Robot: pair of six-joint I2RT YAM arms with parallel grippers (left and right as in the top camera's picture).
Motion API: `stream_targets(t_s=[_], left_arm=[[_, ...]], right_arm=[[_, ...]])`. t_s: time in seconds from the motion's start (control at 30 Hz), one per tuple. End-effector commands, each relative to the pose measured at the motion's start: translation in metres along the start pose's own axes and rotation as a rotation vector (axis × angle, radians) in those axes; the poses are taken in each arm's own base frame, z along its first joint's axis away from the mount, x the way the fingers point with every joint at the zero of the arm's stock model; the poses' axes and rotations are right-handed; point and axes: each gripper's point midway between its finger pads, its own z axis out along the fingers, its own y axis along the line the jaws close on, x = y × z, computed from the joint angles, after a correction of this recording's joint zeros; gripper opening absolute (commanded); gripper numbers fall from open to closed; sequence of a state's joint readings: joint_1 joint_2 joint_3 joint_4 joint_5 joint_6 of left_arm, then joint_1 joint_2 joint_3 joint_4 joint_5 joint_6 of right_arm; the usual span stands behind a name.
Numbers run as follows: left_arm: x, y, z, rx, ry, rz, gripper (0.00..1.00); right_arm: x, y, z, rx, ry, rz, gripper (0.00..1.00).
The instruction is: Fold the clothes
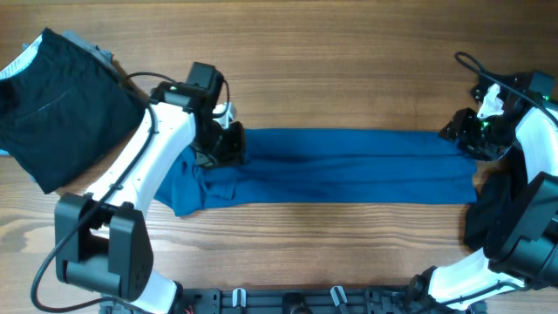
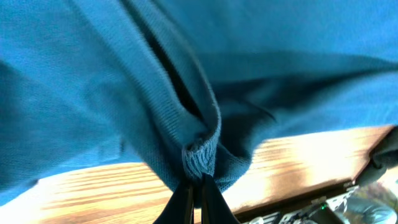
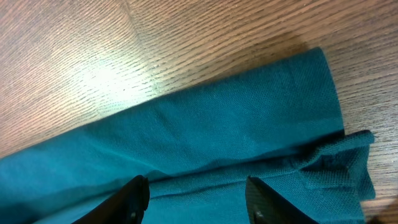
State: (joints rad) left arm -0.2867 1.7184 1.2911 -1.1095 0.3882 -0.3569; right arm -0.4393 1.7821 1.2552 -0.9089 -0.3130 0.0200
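A blue knit garment (image 1: 349,166) lies folded into a long band across the middle of the table. My left gripper (image 1: 225,144) is at its left end, shut on a pinched fold of the blue cloth (image 2: 200,155), which hangs bunched above the wood. My right gripper (image 1: 475,135) is over the garment's right end, open, its fingers (image 3: 196,196) spread above the blue cloth (image 3: 236,137) and holding nothing. The garment's corner and hem show in the right wrist view.
A black garment (image 1: 61,109) lies at the far left of the table. Another dark cloth (image 1: 493,205) lies at the right edge beside my right arm. The table's front edge carries a rail with fittings (image 1: 288,301).
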Motion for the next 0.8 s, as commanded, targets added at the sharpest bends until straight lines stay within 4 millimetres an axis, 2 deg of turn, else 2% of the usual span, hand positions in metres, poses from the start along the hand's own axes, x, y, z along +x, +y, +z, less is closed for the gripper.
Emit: stream_targets(t_s=[0.0, 0.27, 0.33, 0.43, 0.47, 0.53, 0.6, 0.63, 0.67, 0.7, 0.73, 0.77], left_arm=[[0.013, -0.024, 0.01, 0.009, 0.019, 0.086, 0.04], [0.059, -0.068, 0.032, 0.003, 0.097, 0.086, 0.06], [0.047, -0.077, 0.033, 0.028, 0.042, 0.118, 0.06], [0.012, -0.088, 0.032, 0.038, -0.117, 0.163, 0.08], [0.007, -0.092, 0.032, 0.052, -0.139, 0.172, 0.08], [-0.001, -0.095, 0.039, 0.06, -0.15, 0.177, 0.28], [-0.004, -0.093, 0.043, 0.048, -0.152, 0.174, 0.46], [-0.011, -0.085, 0.042, 0.013, -0.18, 0.173, 0.57], [-0.016, -0.078, 0.038, -0.007, -0.198, 0.156, 0.63], [-0.021, -0.068, 0.032, -0.017, -0.202, 0.123, 0.64], [-0.027, -0.036, 0.018, -0.064, -0.196, 0.031, 0.64], [-0.029, -0.023, 0.014, -0.088, -0.192, -0.002, 0.64]], right_arm=[[0.002, 0.0, 0.001, 0.009, 0.005, -0.02, 0.55], [0.002, 0.0, 0.001, 0.009, 0.005, -0.02, 0.55], [0.002, 0.0, 0.001, 0.009, 0.005, -0.02, 0.55], [0.002, 0.0, 0.001, 0.009, 0.005, -0.02, 0.55], [0.002, 0.0, 0.001, 0.009, 0.005, -0.02, 0.55], [0.002, 0.0, 0.001, 0.009, 0.005, -0.019, 0.55], [0.002, 0.0, 0.001, 0.009, 0.005, -0.02, 0.55], [0.003, 0.0, 0.001, 0.009, 0.006, -0.02, 0.55], [0.003, 0.0, 0.001, 0.009, 0.009, -0.018, 0.55], [0.003, 0.0, 0.001, 0.009, 0.009, -0.019, 0.55], [0.003, 0.0, 0.001, 0.009, 0.009, -0.019, 0.55], [0.003, 0.0, 0.001, 0.009, 0.009, -0.019, 0.55]])
